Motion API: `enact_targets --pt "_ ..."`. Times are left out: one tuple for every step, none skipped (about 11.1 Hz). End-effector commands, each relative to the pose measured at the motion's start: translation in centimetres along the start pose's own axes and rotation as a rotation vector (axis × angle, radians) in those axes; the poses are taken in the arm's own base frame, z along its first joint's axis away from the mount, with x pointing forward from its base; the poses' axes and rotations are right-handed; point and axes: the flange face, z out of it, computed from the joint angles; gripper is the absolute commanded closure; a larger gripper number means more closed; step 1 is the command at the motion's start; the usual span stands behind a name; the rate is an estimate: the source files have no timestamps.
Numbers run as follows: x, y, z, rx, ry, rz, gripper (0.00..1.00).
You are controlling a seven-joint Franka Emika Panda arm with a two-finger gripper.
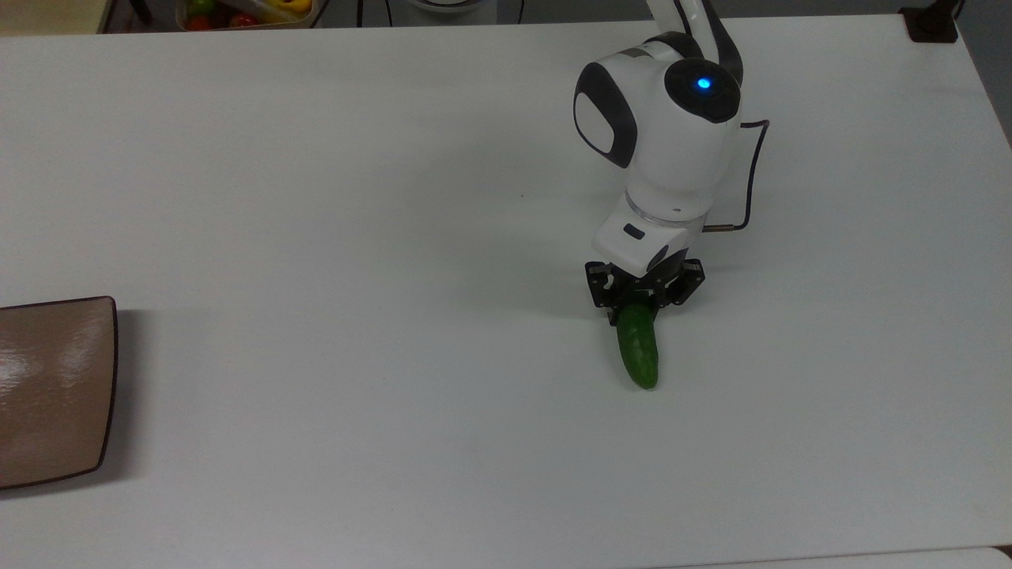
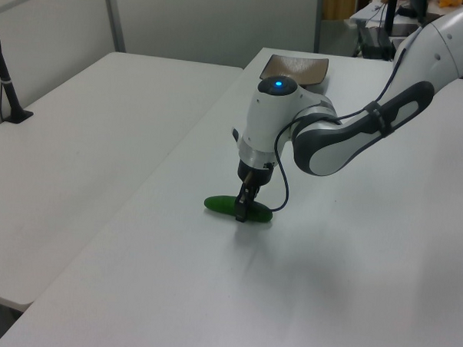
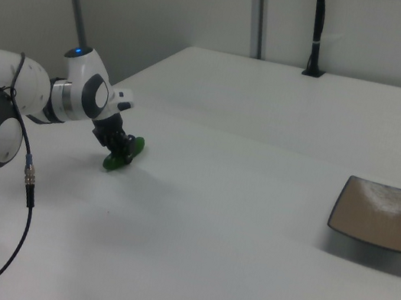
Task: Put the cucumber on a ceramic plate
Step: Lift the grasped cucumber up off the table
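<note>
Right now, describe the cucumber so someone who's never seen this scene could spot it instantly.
Find the white table and follow the robot arm down to its black gripper. The cucumber lies flat on the table there, its middle between the closed fingers, one end sticking out toward the top view's bottom. It is the one dark green thing on the table; the ceramic plate is tan-brown and square.

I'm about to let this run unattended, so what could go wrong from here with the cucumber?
1. The claw grips the cucumber near its middle, but it may still twist out once lifted.
2. The ceramic plate sits far across the table, at the top view's left edge. That long carry gives a loose grip time to slip.
</note>
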Motion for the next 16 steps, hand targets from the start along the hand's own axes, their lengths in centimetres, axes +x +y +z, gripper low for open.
enact_targets --pt "1.2 1.0 -2.4 0.001 0.041 0.034 1.0" --pt "1.5 1.7 -4.1 0.005 0.055 0.048 1.0" --pt "1.7 3.0 -7.0 0.012 0.077 0.07 1.0" --pt "1.7 3.9 -9.4 0.033 0.089 0.099 0.99" --pt "1.9 5.0 -11.7 0.055 0.104 0.132 0.99" --pt "1.7 5.7 -13.9 0.05 0.105 0.139 0.99" --pt "1.7 6.9 -16.1 0.039 0.101 0.15 0.99" --pt "1.3 7.7 -18.2 0.039 0.094 0.166 0.99" --pt "0.9 9.2 -20.9 0.061 0.081 0.176 0.98" --pt "0.5 10.6 -22.8 0.078 0.059 0.153 0.97" --pt "0.1 12.2 -24.5 0.102 0.037 0.13 0.97" --pt "-0.3 13.9 -26.2 0.124 0.018 0.098 0.97" --pt "-0.7 16.0 -27.4 0.144 -0.001 0.066 0.97" --pt "-1.2 17.7 -28.2 0.152 -0.022 0.017 0.97" --pt "-1.6 20.2 -28.1 0.15 -0.044 -0.014 0.97" --pt "-1.9 22.5 -28.0 0.157 -0.048 -0.046 0.97"
